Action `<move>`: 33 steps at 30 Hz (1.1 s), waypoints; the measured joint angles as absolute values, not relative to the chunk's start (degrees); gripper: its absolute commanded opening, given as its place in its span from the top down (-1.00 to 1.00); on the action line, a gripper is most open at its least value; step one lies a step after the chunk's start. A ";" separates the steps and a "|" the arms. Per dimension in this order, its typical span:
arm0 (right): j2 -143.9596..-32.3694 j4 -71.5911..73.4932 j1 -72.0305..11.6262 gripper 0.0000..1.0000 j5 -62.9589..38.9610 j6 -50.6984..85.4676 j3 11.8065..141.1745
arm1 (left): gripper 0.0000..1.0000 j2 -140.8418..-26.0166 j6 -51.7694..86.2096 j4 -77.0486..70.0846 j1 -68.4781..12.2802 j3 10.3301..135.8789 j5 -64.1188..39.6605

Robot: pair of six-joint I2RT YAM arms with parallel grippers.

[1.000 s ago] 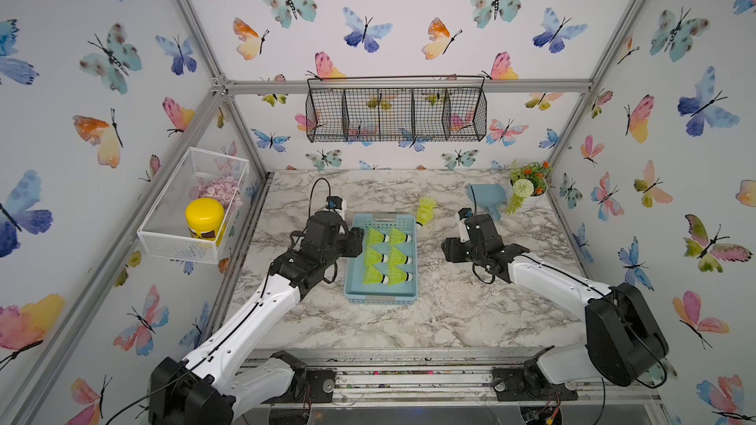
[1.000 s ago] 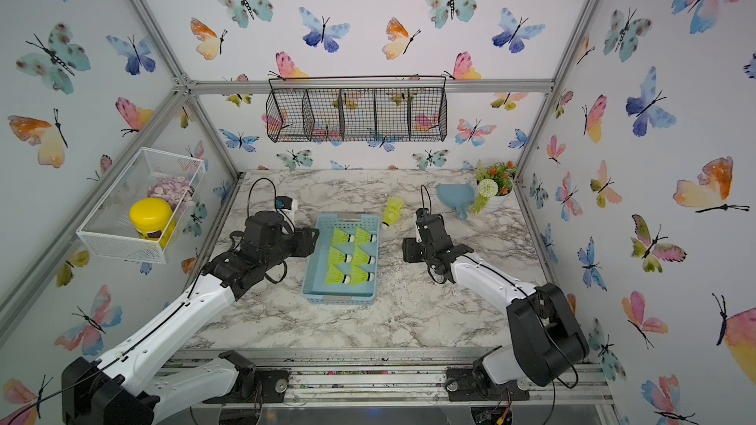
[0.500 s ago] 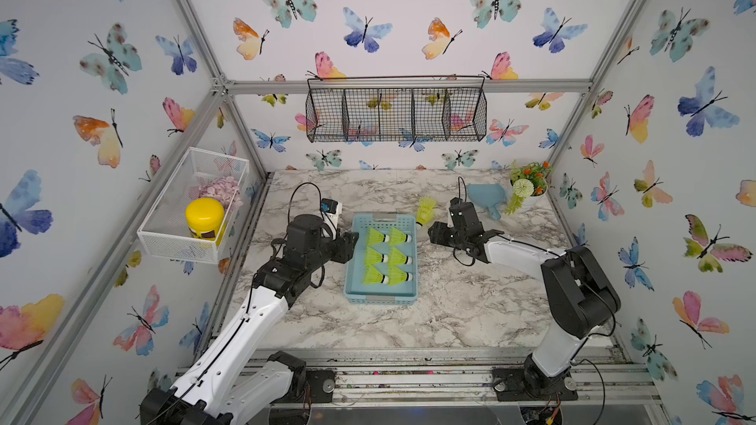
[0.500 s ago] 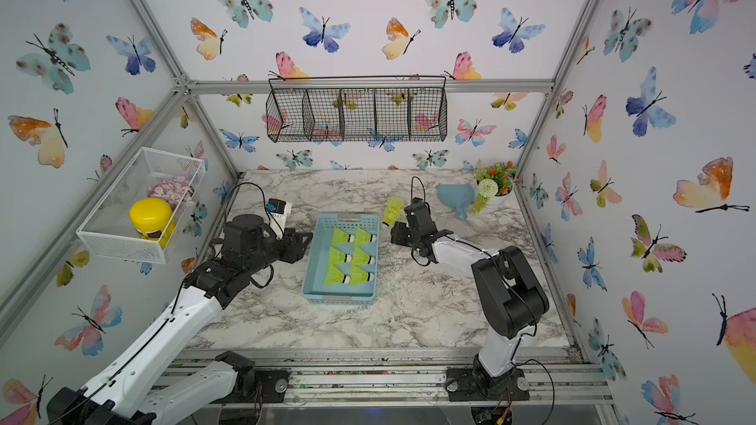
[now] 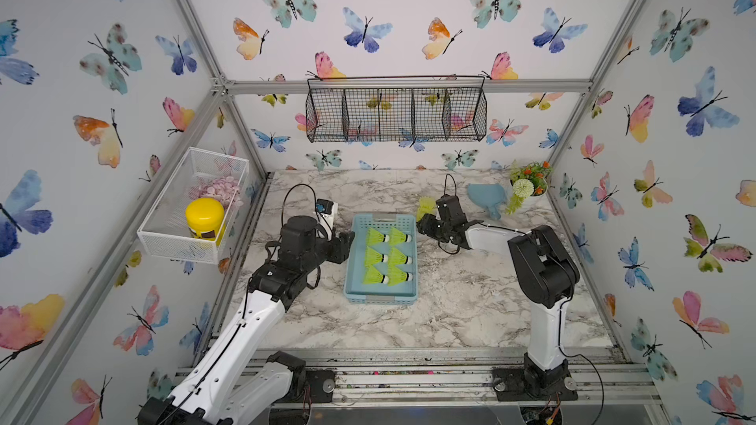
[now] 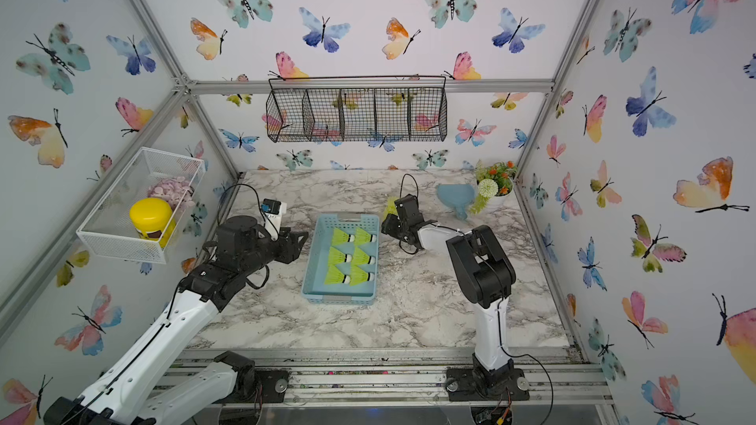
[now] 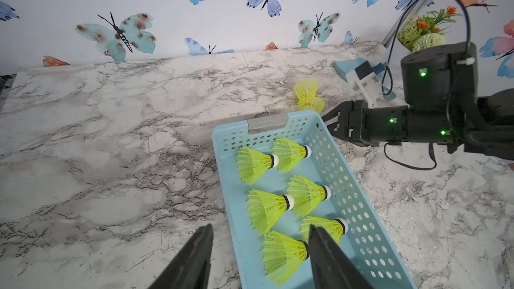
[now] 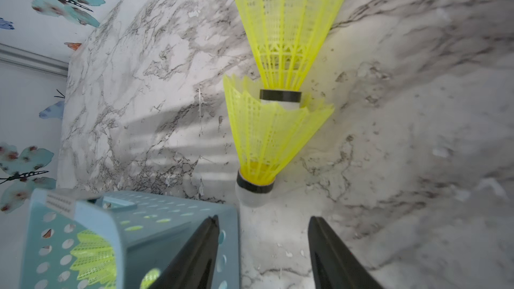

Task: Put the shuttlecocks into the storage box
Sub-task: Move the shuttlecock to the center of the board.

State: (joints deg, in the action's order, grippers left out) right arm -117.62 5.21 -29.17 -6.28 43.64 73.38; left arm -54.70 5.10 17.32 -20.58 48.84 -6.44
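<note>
Right now six of the shuttlecocks [image 5: 386,255] lie in three pairs inside the storage box [image 5: 351,263], and two more remain out on the marble table [image 5: 450,308], just past the box's far corner on the right arm's side. Those two are nested: the far shuttlecock [image 8: 286,29] has its tip pushed into the open skirt of the near shuttlecock [image 8: 267,140], whose white tip points back at your right gripper [image 8: 264,219]. That gripper's fingers are spread and hold nothing, and the tip sits just ahead of the gap between them. Your left gripper [image 7: 260,226] hangs over the box's other long side, its fingers spread and empty too. Expect these to weigh almost nothing. The lattice skirt looks thin and springy, so it would likely fold or squirt out if you squeezed it. The rounded tip and the black band above it look like the only firm part, so take hold there, across the band of the near one. Judge the nesting as loose, since the far one may ride along or drop off as you lift. A light object like this could also skate on the smooth marble if one finger touches first, so centre the tip before you close.
</note>
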 measured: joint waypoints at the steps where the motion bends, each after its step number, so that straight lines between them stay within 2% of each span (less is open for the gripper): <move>1: -118.30 5.19 -29.17 -0.16 -6.39 43.88 74.19 | -0.19 -54.59 5.10 17.34 -20.56 48.82 -6.42; 11: -121.40 2.85 -29.17 -0.01 -5.76 45.21 77.84 | -0.19 -54.37 5.08 17.23 -20.32 48.82 -6.07; 21: -124.49 1.67 -29.17 0.00 -5.67 44.77 81.80 | -0.19 -54.13 5.04 17.21 -20.29 48.82 -6.02; 25: -125.75 1.04 -29.17 0.10 -5.15 44.25 83.68 | -0.19 -54.04 4.89 17.19 -20.29 48.82 -5.87; 28: -126.23 0.54 -29.17 0.25 -4.47 43.31 84.33 | -0.19 -54.04 4.84 17.19 -20.25 48.82 -5.76; 33: -124.51 2.85 -29.17 0.40 -3.62 40.93 80.58 | -0.19 -54.04 4.69 17.19 -20.23 48.82 -5.61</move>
State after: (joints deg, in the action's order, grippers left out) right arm -124.51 2.85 -29.17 -3.62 40.93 80.58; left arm -54.04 4.69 17.19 -20.23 48.82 -5.61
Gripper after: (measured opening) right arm 0.321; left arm 0.596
